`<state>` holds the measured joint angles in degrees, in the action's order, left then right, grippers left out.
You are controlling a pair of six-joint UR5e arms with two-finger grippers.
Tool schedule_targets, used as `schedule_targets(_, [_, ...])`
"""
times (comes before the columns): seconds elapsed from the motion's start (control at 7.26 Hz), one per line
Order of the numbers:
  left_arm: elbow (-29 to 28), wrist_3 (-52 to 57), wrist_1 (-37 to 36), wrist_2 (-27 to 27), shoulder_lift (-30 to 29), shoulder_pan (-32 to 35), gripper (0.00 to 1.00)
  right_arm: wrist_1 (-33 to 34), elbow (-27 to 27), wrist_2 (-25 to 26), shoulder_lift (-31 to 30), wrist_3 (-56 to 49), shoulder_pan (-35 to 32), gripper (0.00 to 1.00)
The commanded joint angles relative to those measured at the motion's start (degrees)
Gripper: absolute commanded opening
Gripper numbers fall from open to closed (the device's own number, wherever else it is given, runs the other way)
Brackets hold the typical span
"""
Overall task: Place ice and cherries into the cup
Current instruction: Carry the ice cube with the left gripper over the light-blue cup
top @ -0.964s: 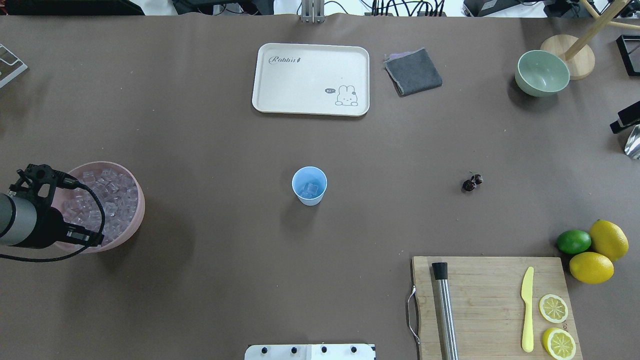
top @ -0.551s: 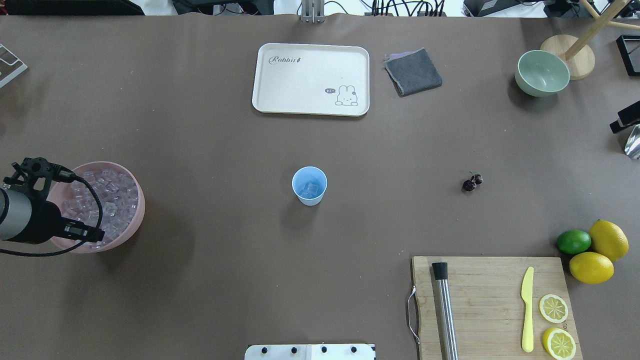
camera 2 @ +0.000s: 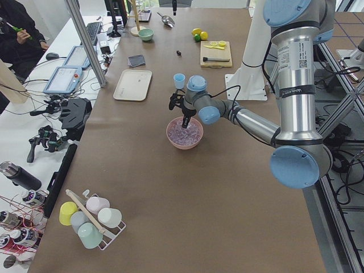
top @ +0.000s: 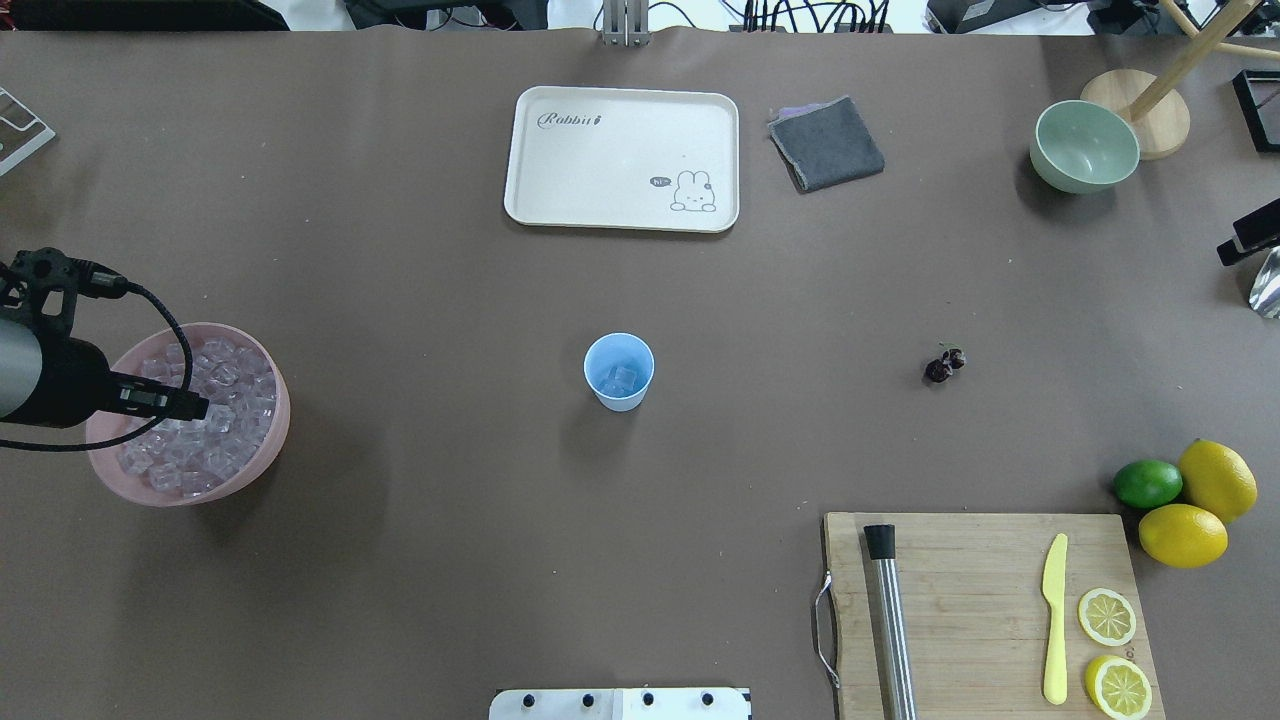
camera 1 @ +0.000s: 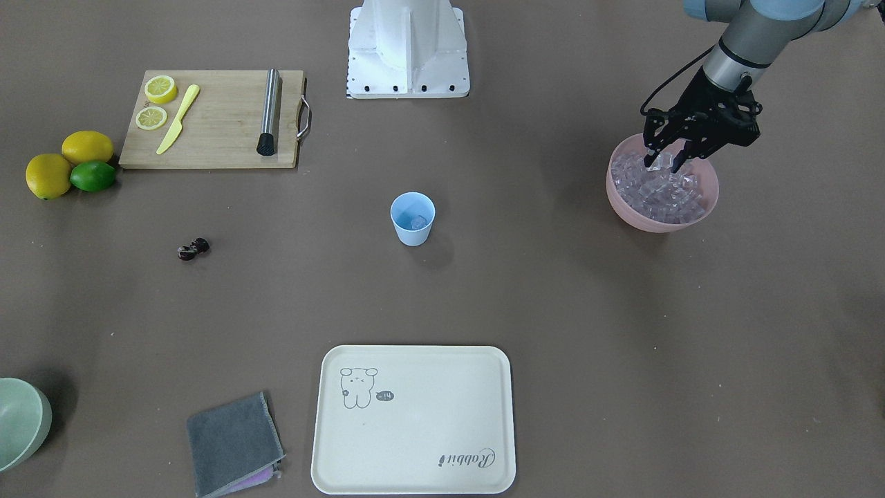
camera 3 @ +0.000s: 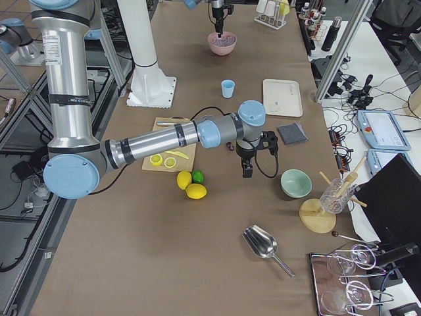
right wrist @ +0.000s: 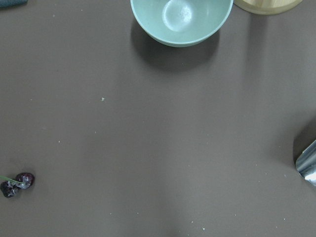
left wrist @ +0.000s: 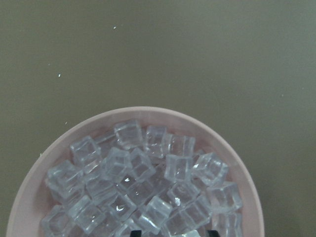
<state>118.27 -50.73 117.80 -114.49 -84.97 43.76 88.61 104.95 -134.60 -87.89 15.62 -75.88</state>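
The light blue cup [top: 619,372] stands mid-table with ice cubes inside; it also shows in the front view [camera 1: 413,218]. The cherries [top: 944,366] lie on the bare table to its right and show in the right wrist view [right wrist: 16,183]. The pink bowl [camera 1: 622,200] is full of ice [camera 1: 660,194]. My left gripper [camera 1: 665,164] holds an ice cube with its tips down among the top cubes. The left wrist view shows the ice [left wrist: 148,187] and both finger ends apart at the bottom edge. My right gripper [camera 3: 247,172] hangs above the table's right end; I cannot tell its state.
A cream tray [top: 620,160], a grey cloth [top: 826,143] and a pale green bowl [top: 1084,145] sit at the far side. A cutting board [top: 960,600] holds a steel muddler [top: 889,620], a yellow knife and lemon slices. Lemons and a lime [top: 1148,483] lie beside it. A metal scoop [top: 1268,285] is at the right edge.
My left wrist has moved over the pink bowl toward the table's far side. The cup, cherries and right arm have not moved.
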Motion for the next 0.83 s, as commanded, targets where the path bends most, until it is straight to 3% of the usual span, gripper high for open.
schedule_targets(0.0, [-0.5,-0.2,-5.2,0.0,-11.2,0.1,0.00,0.1,0.2,-0.2,-0.2,0.0,0.0,1.00])
schedule_targets(0.28, [-4.5,-1.1,-14.7,0.1,-28.0,-1.5,0.00,0.0,0.2,-0.3,-0.5,-0.2,0.0,1.00])
schedule_targets(0.69, [-10.7,-5.5,-14.8,0.7,-39.0,-5.5,0.00,0.1,0.1,-0.2,-0.6,-0.2,0.0,1.00])
